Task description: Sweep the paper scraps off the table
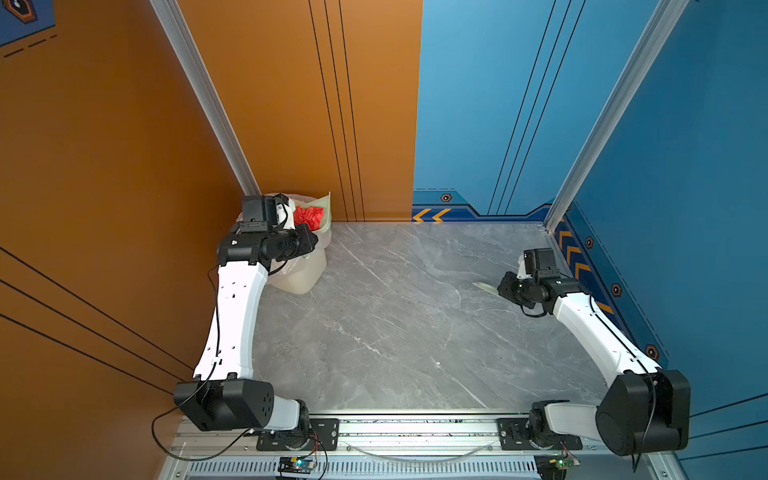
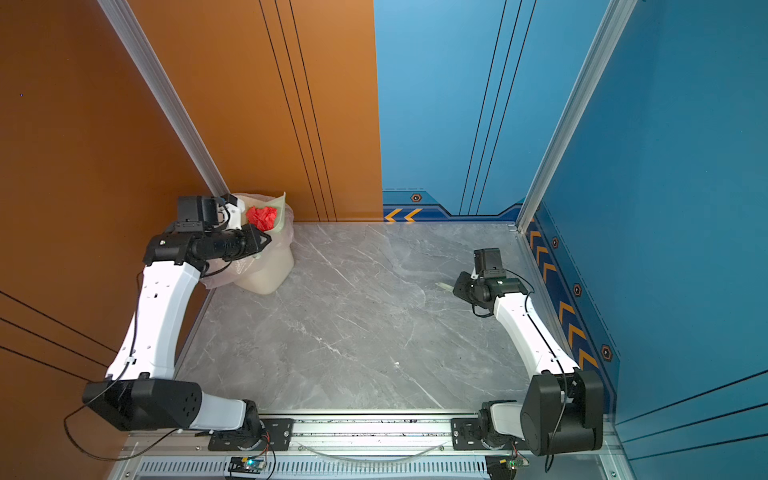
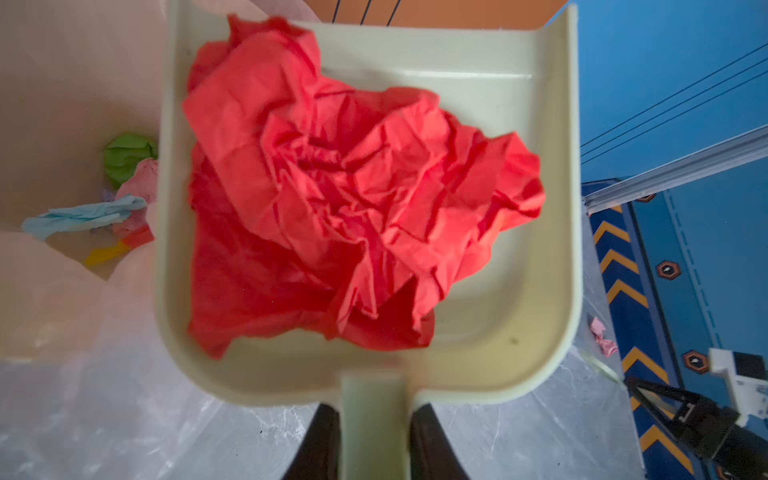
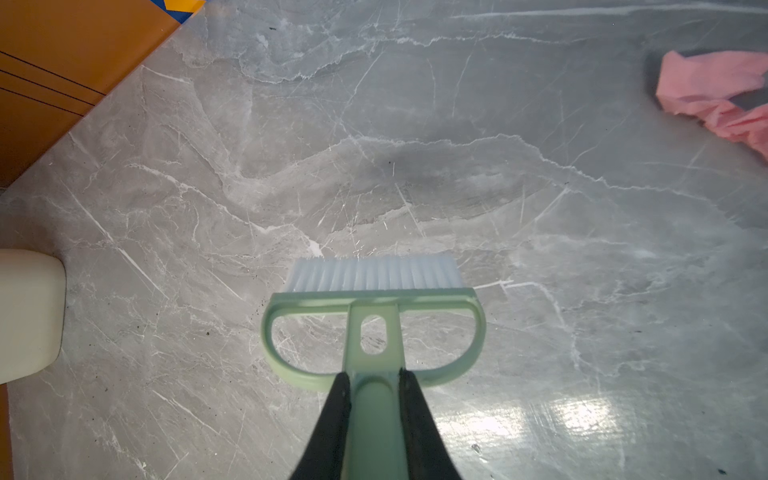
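Left end effector (image 3: pixel 374 419) was clamped on the dustpan (image 3: pixel 540 270) handle. The pan was up over the bagged bin (image 1: pixel 307 274) with a big red wad (image 3: pixel 353 199) sitting in it. Green, blue and pink scraps (image 3: pixel 124 162) were already inside the bin. Right end effector (image 4: pixel 372 378) was pinched on the brush (image 4: pixel 374 295) handle, out over the counter (image 4: pixel 457 166). One pink scrap (image 4: pixel 706 87) lay on the counter, well off to the side of the brush.

The left end effector (image 3: pixel 374 409) and right end effector (image 4: pixel 372 374) are clamped.
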### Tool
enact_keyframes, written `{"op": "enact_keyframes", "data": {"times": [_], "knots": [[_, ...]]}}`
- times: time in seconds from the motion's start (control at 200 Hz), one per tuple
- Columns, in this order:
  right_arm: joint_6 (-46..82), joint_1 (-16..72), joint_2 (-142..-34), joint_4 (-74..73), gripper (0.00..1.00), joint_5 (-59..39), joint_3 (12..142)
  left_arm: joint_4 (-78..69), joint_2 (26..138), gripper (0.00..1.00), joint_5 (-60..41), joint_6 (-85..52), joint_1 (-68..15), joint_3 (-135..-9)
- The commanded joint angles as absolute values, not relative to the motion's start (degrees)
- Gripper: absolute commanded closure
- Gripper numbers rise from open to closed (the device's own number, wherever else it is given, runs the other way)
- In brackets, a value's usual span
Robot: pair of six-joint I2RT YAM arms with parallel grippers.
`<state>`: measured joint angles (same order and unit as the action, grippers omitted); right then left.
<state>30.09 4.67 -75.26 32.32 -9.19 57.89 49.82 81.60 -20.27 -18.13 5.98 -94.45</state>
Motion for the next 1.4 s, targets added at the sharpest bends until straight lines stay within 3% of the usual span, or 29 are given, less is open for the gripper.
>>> {"op": "enact_keyframes", "data": {"times": [0.0,0.456,0.641,0.856,1.106,1.397], "knots": [[30.8,5.2,-75.9,32.3,1.0,-8.5,59.5,46.8,80.3,1.0,-25.7,-20.4,8.5,-93.6],[31.0,5.6,-76.5,32.3,1.0,-8.3,60.2,40.3,83.8,1.0,-41.3,-29.9,16.9,-92.8],[30.9,5.8,-76.9,32.4,1.0,-8.2,60.6,30.8,83.2,1.0,-48.0,-38.5,19.5,-87.9],[30.8,6.1,-76.9,32.4,1.0,-8.2,60.7,27.9,82.5,1.0,-49.8,-42.4,21.2,-86.1],[30.7,6.1,-77.1,32.3,1.0,-8.2,60.5,7.6,81.6,1.0,-57.2,-59.0,23.6,-79.3],[30.4,6.2,-76.9,32.3,1.0,-8.3,60.0,-5.6,81.3,1.0,-60.4,-72.2,24.3,-75.7]]}}
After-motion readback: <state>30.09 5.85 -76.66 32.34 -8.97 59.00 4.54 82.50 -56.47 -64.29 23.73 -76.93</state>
